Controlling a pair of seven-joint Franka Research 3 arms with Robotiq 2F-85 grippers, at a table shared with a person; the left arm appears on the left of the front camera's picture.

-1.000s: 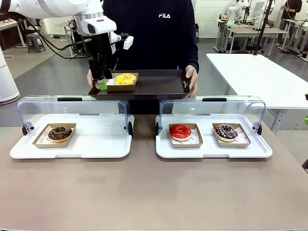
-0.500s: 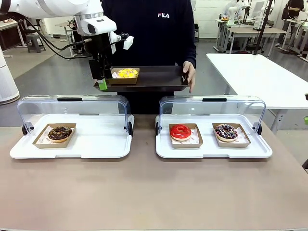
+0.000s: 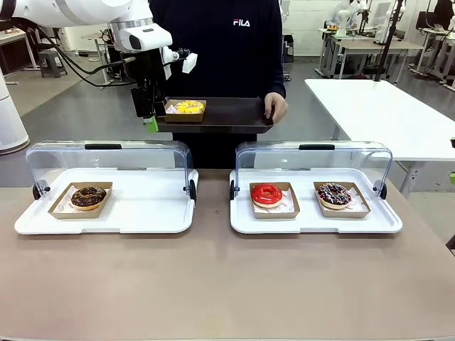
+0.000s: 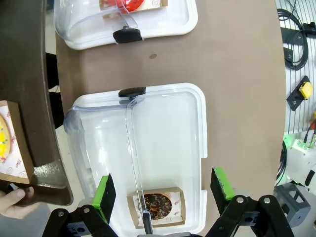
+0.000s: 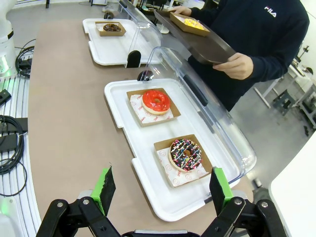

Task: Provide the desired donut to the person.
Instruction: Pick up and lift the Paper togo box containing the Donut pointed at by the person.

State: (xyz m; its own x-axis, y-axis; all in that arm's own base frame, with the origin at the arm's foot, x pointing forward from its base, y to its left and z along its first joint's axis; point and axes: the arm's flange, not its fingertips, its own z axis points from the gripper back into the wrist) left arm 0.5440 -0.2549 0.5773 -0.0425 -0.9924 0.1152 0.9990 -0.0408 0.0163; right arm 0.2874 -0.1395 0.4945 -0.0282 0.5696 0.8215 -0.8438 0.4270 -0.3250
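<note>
Front view: one hand of the person (image 3: 217,42) is hidden behind the left gripper (image 3: 149,122). The left wrist view catches only its fingertips (image 4: 12,200) under the tray (image 3: 227,114) corner. The task's yellow donut (image 3: 186,107) sits in its cardboard box on that tray, at the end nearest the left gripper (the left wrist view cuts it off at the frame edge). The person's other hand (image 3: 276,106) grips the opposite tray end. The left gripper points straight down beside the tray, pads wide apart, nothing between them. Below it is the left case (image 4: 197,128), its lid edge crossing the chocolate donut (image 4: 157,205). The right gripper (image 5: 161,190) is also spread and empty, angled over the right case (image 5: 118,106) with the red donut (image 5: 156,101) and sprinkled donut (image 5: 185,154).
</note>
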